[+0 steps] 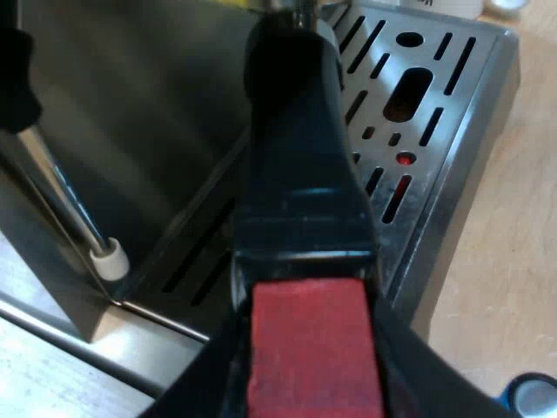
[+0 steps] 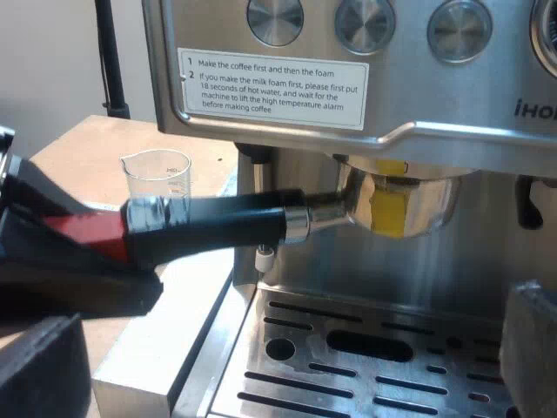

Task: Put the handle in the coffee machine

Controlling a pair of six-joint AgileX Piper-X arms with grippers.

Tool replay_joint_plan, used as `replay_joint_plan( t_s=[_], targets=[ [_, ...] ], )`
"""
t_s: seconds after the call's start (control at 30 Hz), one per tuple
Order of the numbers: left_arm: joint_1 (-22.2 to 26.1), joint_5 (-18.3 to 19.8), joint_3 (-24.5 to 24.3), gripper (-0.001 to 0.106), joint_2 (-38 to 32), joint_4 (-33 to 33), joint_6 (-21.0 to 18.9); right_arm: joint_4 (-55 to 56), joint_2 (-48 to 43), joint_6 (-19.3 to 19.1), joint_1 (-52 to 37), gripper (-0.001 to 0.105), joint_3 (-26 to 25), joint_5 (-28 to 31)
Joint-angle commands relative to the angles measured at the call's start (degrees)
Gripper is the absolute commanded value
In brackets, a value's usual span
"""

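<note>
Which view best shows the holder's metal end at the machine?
Right wrist view: the holder sits side-on, its metal end up under the machine front. The left wrist view gives its dark handle and red end lengthwise, over the drip tray.

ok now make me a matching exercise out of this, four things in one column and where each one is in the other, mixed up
Things
1 handle
2 measuring glass
3 drip tray
4 steam wand tip

Places
a slotted metal, below the handle
b white, hanging near the tray's edge
c on the table beside the machine
d red end held in the left gripper

Pairs: 1-d, 2-c, 3-a, 4-b
</note>
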Motion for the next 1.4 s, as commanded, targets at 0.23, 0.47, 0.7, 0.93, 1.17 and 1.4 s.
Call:
replay_joint_plan(
  t_s=[0.23,0.47,0.7,0.93,1.17,1.4],
  targets=[
    [0.0,6.0,2.1,0.0,-1.6,-4.6,0.3,0.1,-0.4,-0.7,-0.2,0.097,-0.2,0.4],
    [0.0,0.9,2.6,0.0,-0.6,-5.4,-0.3,0.1,-0.4,-0.7,-0.2,0.097,-0.2,0.4],
    [0.0,0.6,2.6,0.0,1.9,-5.4,-2.7,0.1,-0.4,-0.7,-0.2,0.097,-0.2,0.4],
    [0.0,0.4,2.5,0.0,1.9,-5.4,-4.1,0.1,-0.4,-0.7,-0.2,0.097,-0.2,0.4],
    [0.0,0.5,2.2,0.0,1.9,-5.4,-5.8,0.1,-0.4,-0.7,-0.2,0.097,-0.2,0.4],
    [0.0,-1.6,0.6,0.0,1.7,-5.4,-5.8,0.1,-0.4,-0.7,-0.2,0.097,-0.2,0.4]
  ],
)
